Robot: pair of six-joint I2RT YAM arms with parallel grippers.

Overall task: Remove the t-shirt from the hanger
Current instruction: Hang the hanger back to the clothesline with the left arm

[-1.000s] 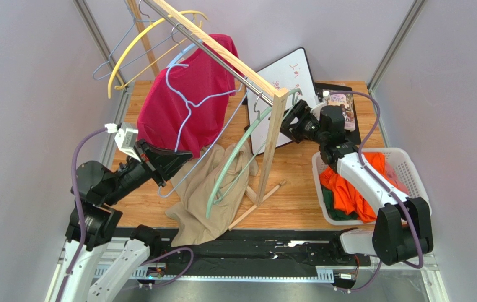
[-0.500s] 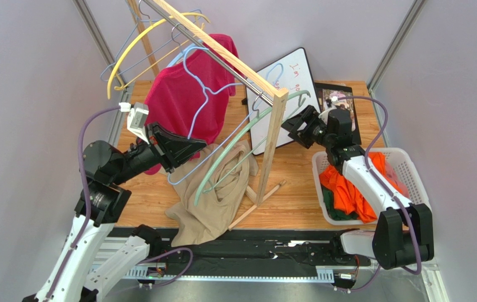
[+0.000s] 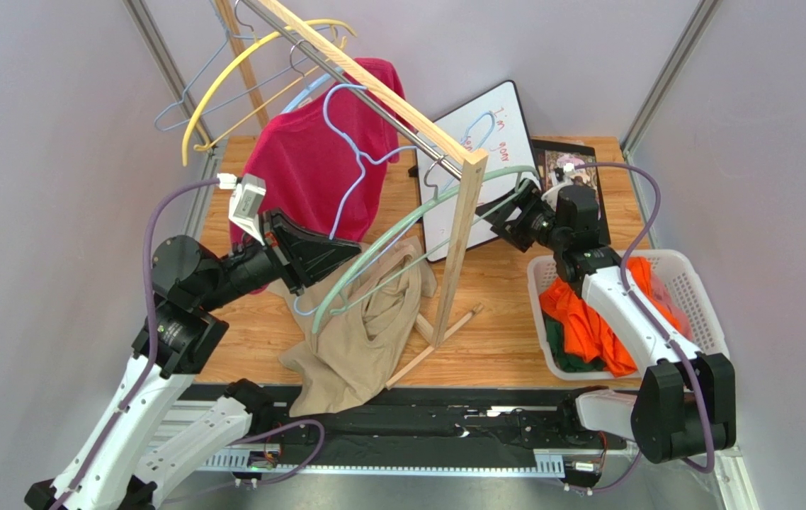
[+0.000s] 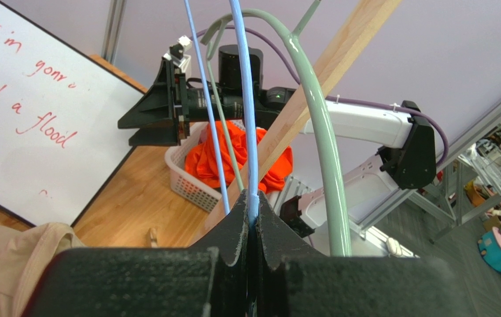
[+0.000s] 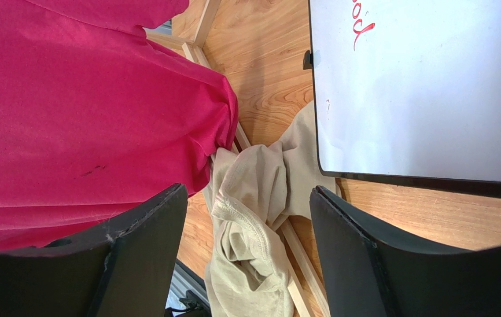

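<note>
Left wrist view has the left gripper (image 4: pixel 250 221) pinched shut on the blue wire hanger (image 4: pixel 247 119), likely steadying it, while the right gripper (image 5: pixel 248 191) hangs empty, jaws apart, facing the beige t-shirt (image 3: pixel 365 324) slumped by the rack (image 3: pixel 462 223) foot, near-centre.

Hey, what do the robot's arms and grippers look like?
The left arm and right arm have white link shells, black joints and a purple cable looping alongside each. The left gripper and right gripper are black, with broad wedge-shaped fingers. A small white block sits at the left wrist.

One red t-shirt (image 3: pixel 301 175), one basket (image 3: pixel 701 293), one whiteboard (image 3: pixel 500 138)
</note>
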